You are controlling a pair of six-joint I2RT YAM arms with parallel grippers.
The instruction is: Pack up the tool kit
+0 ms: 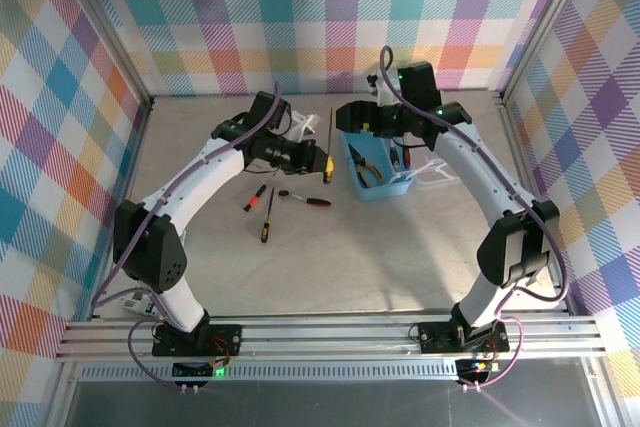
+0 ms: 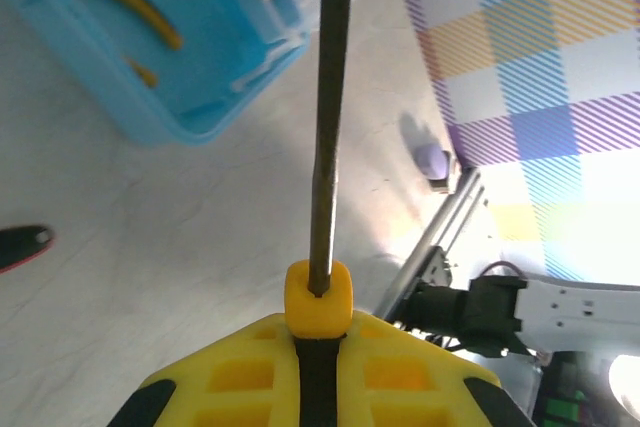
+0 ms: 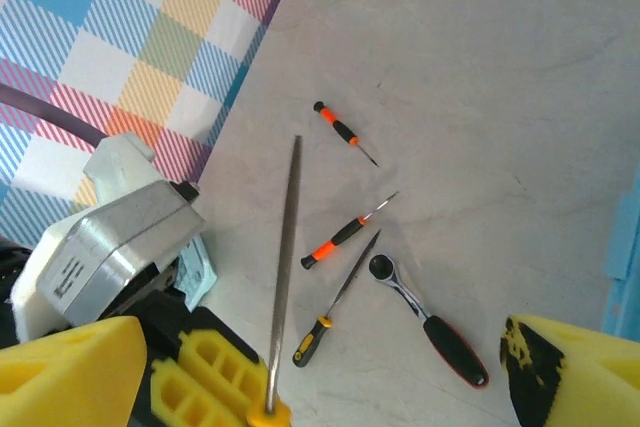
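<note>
**Long shaft, snug case: snag risk**

Likely to catch the case (image 1: 385, 190) rim or tip out if lowered askew. By the look of it, long-shafted tool (image 2: 330, 97) about as long as the case and pinched only at its yellow handle end, so could pivot in the grip. Possible clash with right gripper (image 3: 320, 377), fingers wide apart, empty, close by the shaft tip. Clamped on the tool: left gripper (image 2: 318, 347). Case just right of that gripper on the table (image 1: 350, 267), pliers (image 1: 367, 169) inside. Shaft alongside the case's left wall, not over it. Loose nearby: wrench (image 3: 430, 322), screwdrivers (image 3: 345, 232).

Bright even light; soft shadows on table (image 1: 380, 267); blown-out glare right edge, left wrist view; foreground blurred.
</note>
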